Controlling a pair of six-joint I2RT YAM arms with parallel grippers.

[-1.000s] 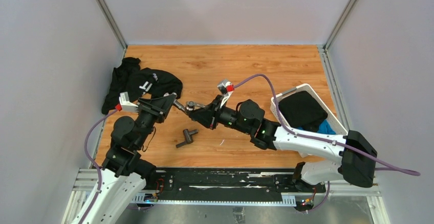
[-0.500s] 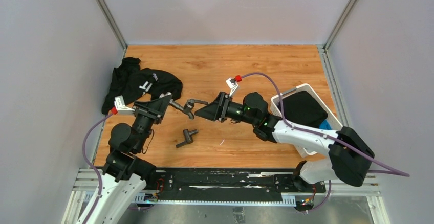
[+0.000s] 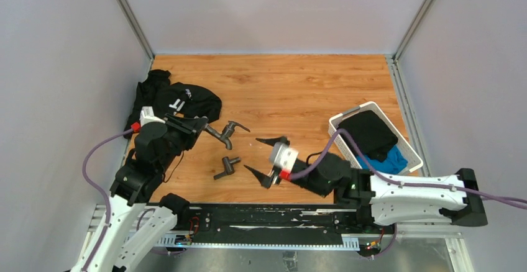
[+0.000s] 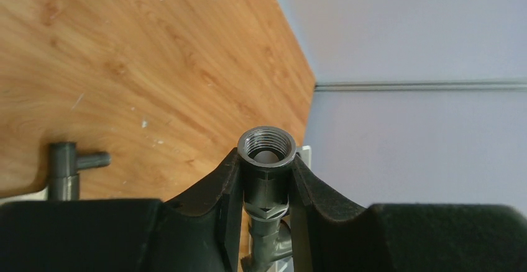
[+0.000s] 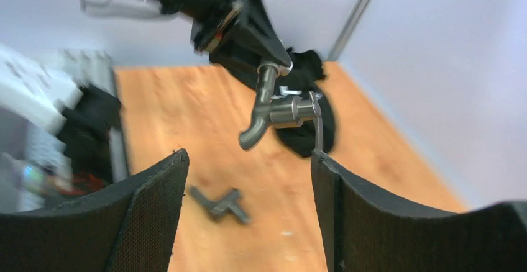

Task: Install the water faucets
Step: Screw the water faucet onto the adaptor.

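One tap (image 3: 222, 135) with lever handle, pinched by its threaded stub in the left gripper (image 3: 205, 126), held above the tabletop's (image 3: 298, 86) left half, tee piece (image 3: 227, 166) lying loose toward the near edge, right gripper (image 3: 252, 154) spread wide, empty.

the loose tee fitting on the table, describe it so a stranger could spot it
On the wooden tabletop, look toward the near left, where the left claw grips a dark-grey metal faucet with a curved spout. Just nearer the arm bases lies the small dark-grey T-shaped pipe fitting. Unlike the faucet, it lies flat on the wood, untouched, with no spout.
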